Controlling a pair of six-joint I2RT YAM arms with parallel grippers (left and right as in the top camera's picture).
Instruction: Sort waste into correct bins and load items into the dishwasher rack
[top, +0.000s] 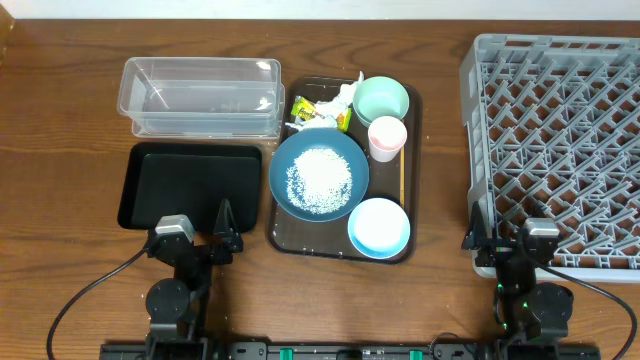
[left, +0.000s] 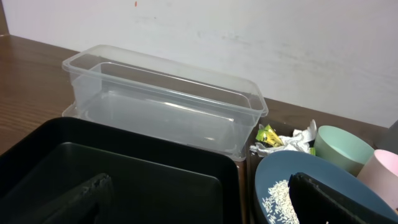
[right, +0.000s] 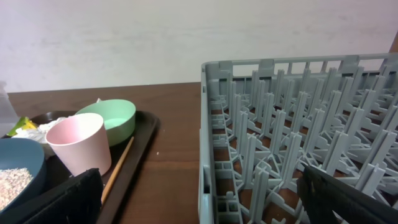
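On the brown serving tray (top: 410, 160) sit a blue plate (top: 335, 150) holding rice (top: 320, 180), a mint bowl (top: 381, 100), a pink cup (top: 387, 137), a light blue bowl (top: 379, 228) and a chopstick (top: 402, 180). Crumpled paper (top: 338, 102) and yellow-green wrappers (top: 303, 108) lie at its back. The clear tub (top: 200, 95) and black tray (top: 190, 185) stand to the left, the grey rack (top: 560, 150) to the right. My left gripper (left: 205, 208) is open and empty over the black tray's near edge. My right gripper (right: 205, 205) is open and empty at the rack's near left corner.
Bare wooden table (top: 440, 150) shows in the gap between the serving tray and the rack. A white wall (left: 249, 37) rises behind the table. Cables (top: 90, 290) run from the grippers' wrists toward the front edge.
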